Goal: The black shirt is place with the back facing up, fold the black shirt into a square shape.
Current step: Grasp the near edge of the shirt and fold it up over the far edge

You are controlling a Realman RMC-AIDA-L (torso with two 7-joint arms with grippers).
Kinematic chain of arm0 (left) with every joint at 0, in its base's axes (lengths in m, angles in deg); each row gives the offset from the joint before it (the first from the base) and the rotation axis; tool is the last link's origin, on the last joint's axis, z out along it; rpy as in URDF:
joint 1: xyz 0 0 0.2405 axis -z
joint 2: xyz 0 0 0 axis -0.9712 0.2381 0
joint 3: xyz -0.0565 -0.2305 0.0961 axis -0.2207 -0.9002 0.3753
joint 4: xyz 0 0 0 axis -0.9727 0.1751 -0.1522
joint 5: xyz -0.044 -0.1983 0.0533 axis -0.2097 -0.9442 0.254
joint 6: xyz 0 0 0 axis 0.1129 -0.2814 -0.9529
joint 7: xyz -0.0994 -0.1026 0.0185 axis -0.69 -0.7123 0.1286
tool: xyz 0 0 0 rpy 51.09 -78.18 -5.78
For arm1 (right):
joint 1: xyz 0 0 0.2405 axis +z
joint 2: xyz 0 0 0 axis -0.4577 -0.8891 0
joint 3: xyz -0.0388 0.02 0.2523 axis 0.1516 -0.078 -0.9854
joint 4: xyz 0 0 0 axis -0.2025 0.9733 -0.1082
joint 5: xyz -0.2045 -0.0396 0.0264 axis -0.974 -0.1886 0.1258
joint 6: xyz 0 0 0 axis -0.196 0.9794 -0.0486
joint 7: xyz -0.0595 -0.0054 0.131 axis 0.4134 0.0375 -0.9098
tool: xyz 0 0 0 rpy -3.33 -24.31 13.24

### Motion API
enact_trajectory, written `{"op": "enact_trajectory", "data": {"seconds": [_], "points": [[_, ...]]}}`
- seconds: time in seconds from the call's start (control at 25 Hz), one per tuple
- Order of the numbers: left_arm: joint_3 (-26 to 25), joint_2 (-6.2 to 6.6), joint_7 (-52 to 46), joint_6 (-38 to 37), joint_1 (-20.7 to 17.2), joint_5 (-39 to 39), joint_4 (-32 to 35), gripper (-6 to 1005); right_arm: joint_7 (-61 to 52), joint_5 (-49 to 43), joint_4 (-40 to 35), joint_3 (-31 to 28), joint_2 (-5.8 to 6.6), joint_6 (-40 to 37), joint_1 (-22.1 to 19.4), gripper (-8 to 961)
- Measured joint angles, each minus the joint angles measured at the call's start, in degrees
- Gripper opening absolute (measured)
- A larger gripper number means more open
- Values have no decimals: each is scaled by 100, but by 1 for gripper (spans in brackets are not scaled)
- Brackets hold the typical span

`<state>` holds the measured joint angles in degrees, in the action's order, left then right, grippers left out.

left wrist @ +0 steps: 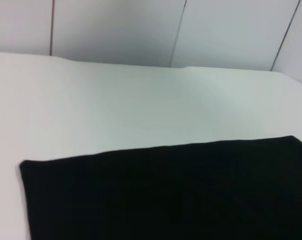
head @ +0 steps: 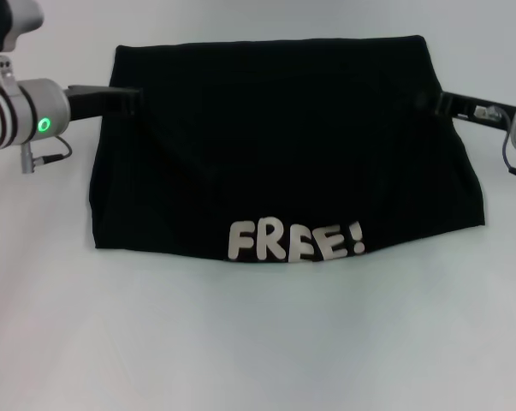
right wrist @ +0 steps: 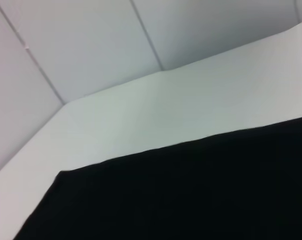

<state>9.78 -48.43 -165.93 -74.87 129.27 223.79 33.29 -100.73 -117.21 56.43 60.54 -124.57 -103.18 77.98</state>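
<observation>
White bench (head: pixel 258 342) fills the lower part of the head frame, bare surface nearest the camera. Just above it, at lower centre, pale block letters "FREE!" (head: pixel 295 241) sit along the near edge of the black shirt (head: pixel 283 137). Shirt is partly up off the bench across the middle and upper frame, already folded into a wide trapezoid: straight far edge at the top, near edge curved, side edges slanting outward toward the bottom. Diagonal fold lines show faintly in the upper-left part of the fabric.

Left hand (head: pixel 121 101) at upper left of the frame, dark fingers reaching in sideways and meeting the shirt's left edge near the top corner; silver arm with a green light behind it. Can't tell whether it is open or clamped on the cloth. Right hand (head: pixel 446 104) at upper right, same pose, touching the shirt's right edge near the top; fingers' state can't be told either.

Left wrist view: shirt (left wrist: pixel 166 195) across the lower frame, bench beyond, panelled wall (left wrist: pixel 115 30) at the top. Right wrist view: shirt (right wrist: pixel 191 195) at lower right, bench and wall (right wrist: pixel 90 45) behind.
</observation>
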Motion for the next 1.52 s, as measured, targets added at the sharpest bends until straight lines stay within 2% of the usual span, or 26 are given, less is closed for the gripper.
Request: {"op": "enact_trajectory", "data": {"seconds": [0.2,0.4,0.6,0.72,0.96,1.04,1.36,1.52], "points": [[40,-67,261,435,91,-348,-23,105,-221,-5,28,146,54,418,166,50],[40,-21,456,644,142,-738,-167,122,-510,-10,101,397,109,793,242,51],[34,-44,691,857,117,-981,-467,138,-538,-7,283,469,77,1099,279,53],[27,-83,800,980,104,-1040,-645,148,-536,-6,325,470,19,1234,287,54],[35,-242,1001,1124,78,-1046,-752,167,-542,-2,329,449,-159,1449,241,56],[36,-335,1101,1188,84,-1048,-767,174,-543,-1,330,449,-206,1493,220,57],[328,-569,1154,1209,118,-1041,-815,200,-513,0,320,475,-280,1519,144,60],[630,-649,1152,1211,123,-1046,-800,213,-476,-1,220,475,-344,1483,114,241]]}}
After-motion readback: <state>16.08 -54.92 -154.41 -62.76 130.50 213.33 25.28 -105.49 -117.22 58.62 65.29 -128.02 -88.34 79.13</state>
